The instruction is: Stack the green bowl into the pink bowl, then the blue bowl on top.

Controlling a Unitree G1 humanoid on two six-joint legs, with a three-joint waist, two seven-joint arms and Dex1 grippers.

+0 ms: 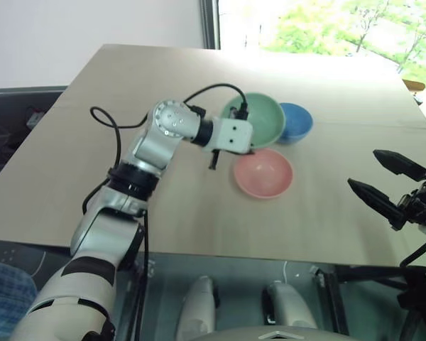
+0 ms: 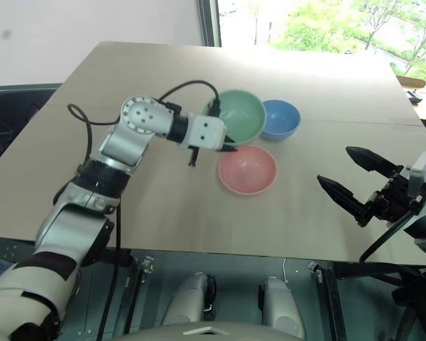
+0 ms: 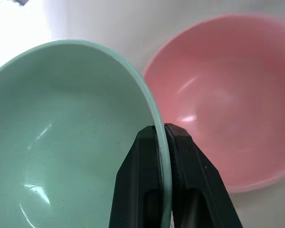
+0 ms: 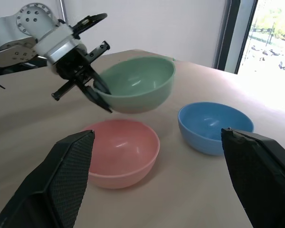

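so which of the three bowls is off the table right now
The green bowl: the left gripper pinches its rim and holds it in the air. The pink bowl and the blue bowl sit on the table.

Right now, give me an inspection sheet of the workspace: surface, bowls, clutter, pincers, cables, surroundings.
Surface: light wooden table, bare around the bowls.
Job's things: green bowl lifted clear of the table, above the pink bowl; blue bowl on the table beside them; nothing stacked yet.
Clutter: nothing seen.
Pincers: left pincer shut on the green bowl's rim; right pincer open, holding nothing.
Cables: black cable looping along the left arm.
Surroundings: window with trees behind the table.
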